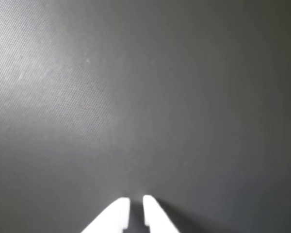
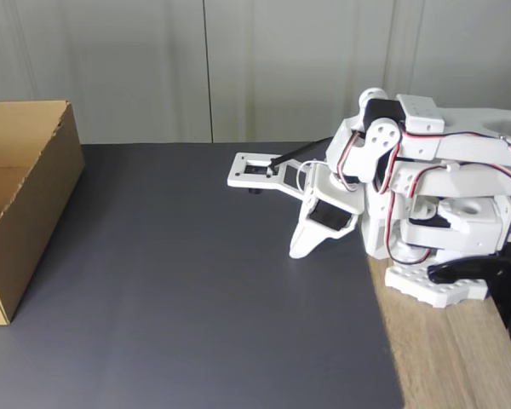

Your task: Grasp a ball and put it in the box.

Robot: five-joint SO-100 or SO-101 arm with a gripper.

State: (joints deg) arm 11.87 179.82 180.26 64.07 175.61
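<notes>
In the fixed view, the box [image 2: 21, 204] is seen at the left edge of the dark mat [image 2: 204, 281] covering the desk [image 2: 451, 358], its top open. Farther right, the folded white arm [image 2: 409, 187] is rested low, claw [image 2: 300, 249] nearly level. In the wrist view, the claw [image 1: 136, 206] tips are seen nearly closed, a narrow gap between them, nothing held.

My body [image 2: 426, 196]: white printed plastic, black servo blocks set into joints, red-black-white cables looped beside them. My gripper [image 1: 136, 204]: two white tapered fingertips, narrow gap between. Behind it, white base plate, black clamp [image 2: 485, 277] at edge.
</notes>
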